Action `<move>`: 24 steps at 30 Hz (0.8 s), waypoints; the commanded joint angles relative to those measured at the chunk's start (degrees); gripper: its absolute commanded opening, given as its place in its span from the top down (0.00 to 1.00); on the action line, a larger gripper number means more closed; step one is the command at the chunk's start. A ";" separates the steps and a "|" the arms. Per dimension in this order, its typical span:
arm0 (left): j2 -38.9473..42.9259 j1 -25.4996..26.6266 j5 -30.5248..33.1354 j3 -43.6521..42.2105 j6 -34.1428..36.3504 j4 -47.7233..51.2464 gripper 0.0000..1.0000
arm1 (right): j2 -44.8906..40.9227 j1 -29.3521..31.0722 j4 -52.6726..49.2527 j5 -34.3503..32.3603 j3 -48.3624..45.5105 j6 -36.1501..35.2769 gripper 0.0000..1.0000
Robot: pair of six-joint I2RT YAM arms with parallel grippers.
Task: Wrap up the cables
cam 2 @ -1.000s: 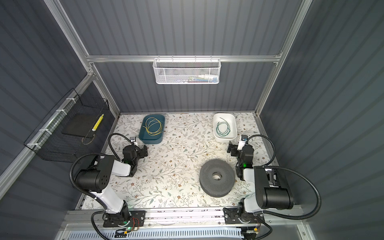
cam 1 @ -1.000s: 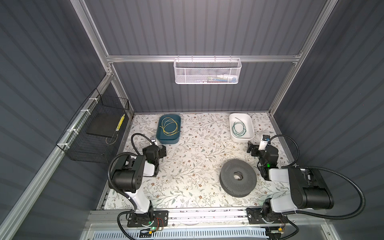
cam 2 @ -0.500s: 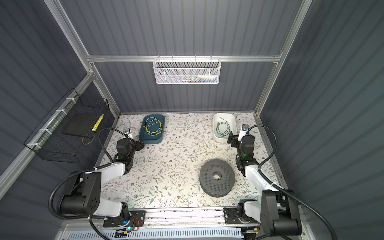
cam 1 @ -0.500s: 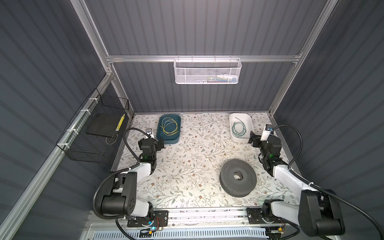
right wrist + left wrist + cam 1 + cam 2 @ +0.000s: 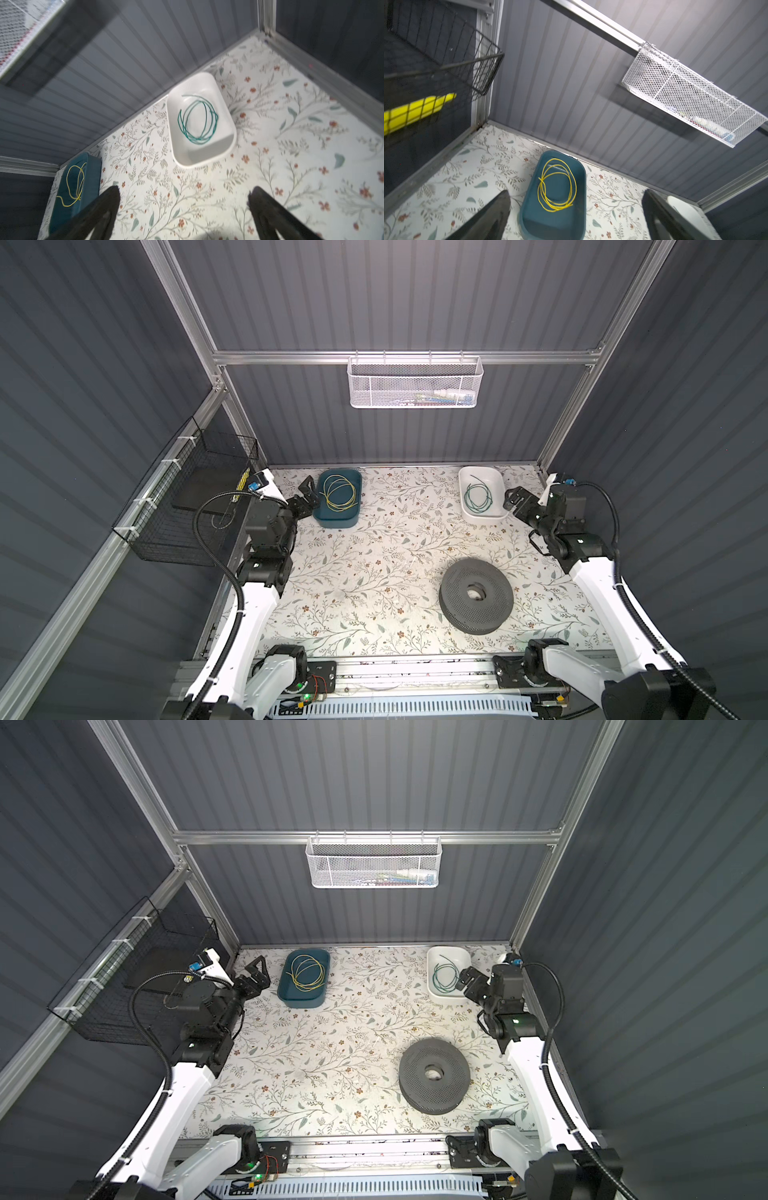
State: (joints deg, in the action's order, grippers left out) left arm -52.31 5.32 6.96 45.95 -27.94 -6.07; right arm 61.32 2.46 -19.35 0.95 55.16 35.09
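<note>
**Top views.** A floral-patterned counter (image 5: 395, 556) sits inside a grey-panelled enclosure. The thin bright yellow cable (image 5: 340, 492) lies coiled in loose loops inside the dark teal plastic tray (image 5: 336, 523) at the back left. The left end effector (image 5: 306, 494) is just beside that tray's left wall. Its jaws are spread wide with nothing between them, and it is clear of the cable.

The thin dark green cable (image 5: 478, 498) lies loosely coiled in the white rectangular plastic tray (image 5: 482, 516) at the back right, with one free end pointing toward the back wall. The right end effector (image 5: 512, 501) is just beside that tray's right wall, fully spread and empty. In a top view the right end effector (image 5: 465, 979) overlaps the white tray's (image 5: 449, 995) right rim, and I cannot tell whether they touch.

A dark grey perforated disc-shaped spool (image 5: 457, 593) lies flat at the front right, well apart from both cables.

**Left wrist.** The left end effector (image 5: 576, 191) shows two dark fingers (image 5: 488, 218) set wide apart and gripping nothing. The yellow cable (image 5: 541, 180) rests on the floor of the teal tray (image 5: 550, 224). It appears between the two fingers, beyond their tips and out of contact.

**Right wrist.** The right end effector (image 5: 184, 188) is likewise wide open and empty. The green cable (image 5: 196, 139) lies in the white tray (image 5: 203, 164), ahead of the fingertips with bare counter between. The yellow cable (image 5: 80, 180) in its teal tray (image 5: 91, 176) shows off to one side, well apart.
</note>
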 commanded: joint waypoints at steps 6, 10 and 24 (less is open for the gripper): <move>12.72 0.13 11.27 -12.71 -17.21 5.49 0.01 | 0.17 0.46 -7.75 7.51 2.09 4.89 0.01; 12.28 0.17 8.32 -12.85 -16.92 7.19 0.01 | -1.67 1.15 -9.43 8.48 0.79 1.88 0.04; 5.12 0.13 -8.79 -21.81 -27.76 -5.22 0.03 | -9.62 1.16 -26.17 6.02 -7.81 2.41 0.15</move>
State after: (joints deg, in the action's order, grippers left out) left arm -46.24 5.45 2.59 27.51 -51.24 -5.50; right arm 53.52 3.46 -39.16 8.51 49.74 37.32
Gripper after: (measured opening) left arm 0.973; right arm 0.848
